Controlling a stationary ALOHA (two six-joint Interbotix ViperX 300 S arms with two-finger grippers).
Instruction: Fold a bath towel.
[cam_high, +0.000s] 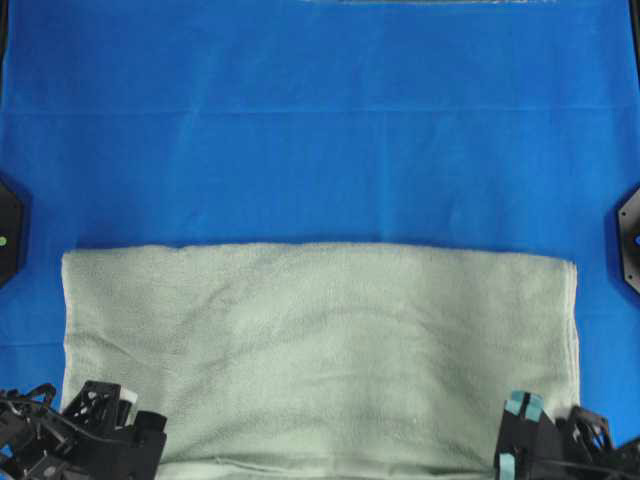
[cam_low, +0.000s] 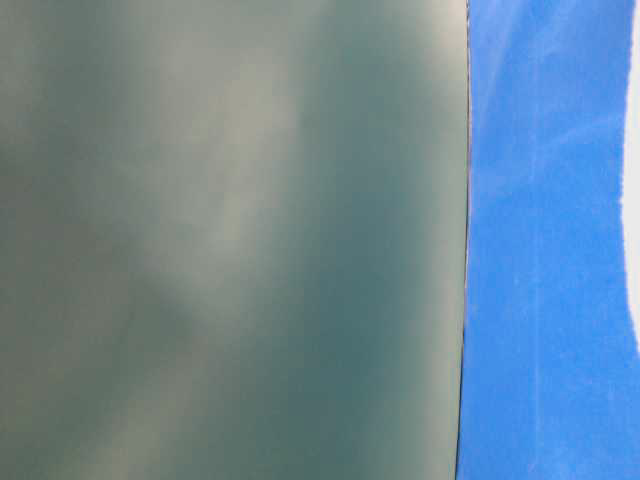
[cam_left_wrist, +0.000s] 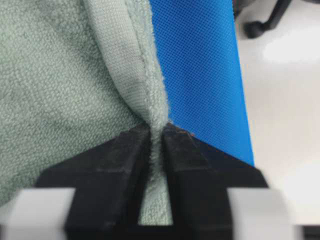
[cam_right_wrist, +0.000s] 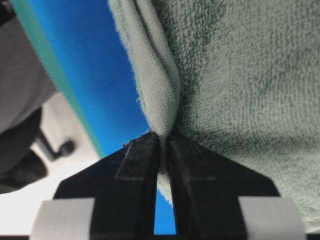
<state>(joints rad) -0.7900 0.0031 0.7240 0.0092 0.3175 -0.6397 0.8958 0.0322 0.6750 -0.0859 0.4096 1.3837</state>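
Large pale sage-green terry bath towel (cam_high: 320, 350) lies flat on the bright blue cloth (cam_high: 320, 130) covering the bench, in the near half, long axis left-right across the overhead view. Looks folded over: straight far edge, near edge at the bottom of the frame showing doubled layers. Surface fuzzy with shallow wrinkles, thin hemmed edges visible in both wrist views. No labels or readable writing.

Left pincer (cam_left_wrist: 156, 132) sits at the near left corner, clenched on the towel's hem, cloth bunched between the jaws. Right pincer (cam_right_wrist: 164, 137) sits at the near right corner, clenched on the hem there, folded edge pinched in. Table-level view is mostly blocked by blurred green towel (cam_low: 230, 240), blue cloth to its right.
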